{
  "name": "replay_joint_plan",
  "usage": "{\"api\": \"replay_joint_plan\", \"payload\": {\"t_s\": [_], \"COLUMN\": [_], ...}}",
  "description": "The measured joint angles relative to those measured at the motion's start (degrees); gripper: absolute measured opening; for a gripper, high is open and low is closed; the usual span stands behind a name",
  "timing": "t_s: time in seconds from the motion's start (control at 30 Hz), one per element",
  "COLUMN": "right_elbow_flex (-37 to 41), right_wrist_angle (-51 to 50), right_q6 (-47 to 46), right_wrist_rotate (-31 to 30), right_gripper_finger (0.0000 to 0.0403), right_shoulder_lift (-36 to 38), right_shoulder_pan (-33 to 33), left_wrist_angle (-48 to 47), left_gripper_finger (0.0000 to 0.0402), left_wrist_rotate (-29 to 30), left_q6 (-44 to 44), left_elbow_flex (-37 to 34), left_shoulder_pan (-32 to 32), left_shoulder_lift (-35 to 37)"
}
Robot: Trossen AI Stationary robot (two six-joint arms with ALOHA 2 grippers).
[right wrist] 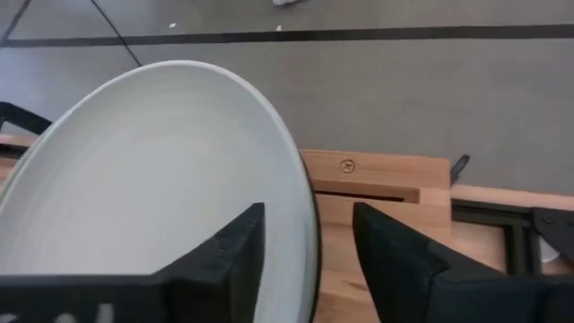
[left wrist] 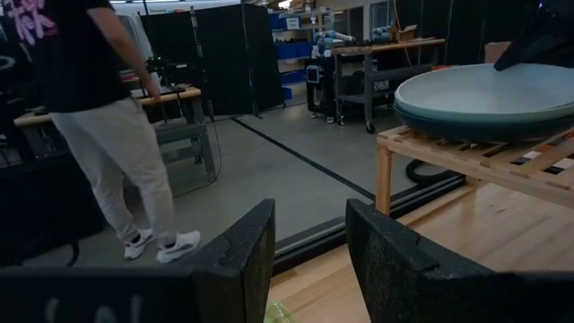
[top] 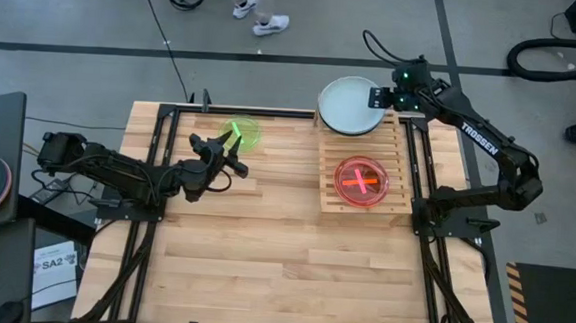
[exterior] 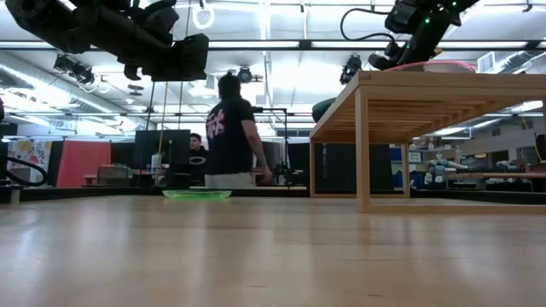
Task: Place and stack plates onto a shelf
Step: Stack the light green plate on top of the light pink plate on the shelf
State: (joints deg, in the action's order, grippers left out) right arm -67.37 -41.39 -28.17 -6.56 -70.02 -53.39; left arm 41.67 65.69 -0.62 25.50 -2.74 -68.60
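A pale mint-grey large plate (top: pixel 349 105) lies on the far end of the slatted wooden shelf (top: pixel 401 148) and overhangs the shelf's far edge. A translucent pink plate (top: pixel 362 179) lies flat on the shelf's near half. A translucent green plate (top: pixel 240 133) lies flat on the tabletop near its far edge. My right gripper (right wrist: pixel 309 215) is open at the pale plate's right rim (right wrist: pixel 305 224), with one finger over the plate and one outside it. My left gripper (top: pixel 235 150) is open and raised above the table, just on the near side of the green plate (exterior: pixel 196 194).
A person (exterior: pixel 230 136) stands on the floor beyond the table's far edge. Black frame rails (top: pixel 157 174) run along the table's left and right sides. The near half of the wood-plank tabletop (top: pixel 281 271) is bare. The shelf stands raised on legs (exterior: pixel 363 145).
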Motion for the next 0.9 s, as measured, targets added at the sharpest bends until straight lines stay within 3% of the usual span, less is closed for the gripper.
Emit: {"api": "replay_joint_plan", "payload": {"t_s": [0.3, 0.47, 0.9], "right_elbow_flex": [0.0, 0.0, 0.0], "right_wrist_angle": [-3.2, -3.3, 3.5], "right_q6": [0.4, 4.0, 2.7], "right_wrist_rotate": [-3.3, -2.8, -2.8], "right_gripper_finger": [0.0219, 0.022, 0.0218], "right_shoulder_lift": [0.0, 0.0, 2.1], "right_shoulder_pan": [0.0, 0.0, 0.0], "left_wrist_angle": [0.0, -0.6, -1.4], "left_gripper_finger": [0.0144, 0.0144, 0.0144], "left_wrist_rotate": [0.0, 0.0, 0.0], "left_q6": [0.0, 0.0, 0.0], "left_elbow_flex": [0.0, 0.0, 0.0], "left_shoulder_pan": [0.0, 0.0, 0.0], "left_shoulder_lift": [0.0, 0.0, 0.0]}}
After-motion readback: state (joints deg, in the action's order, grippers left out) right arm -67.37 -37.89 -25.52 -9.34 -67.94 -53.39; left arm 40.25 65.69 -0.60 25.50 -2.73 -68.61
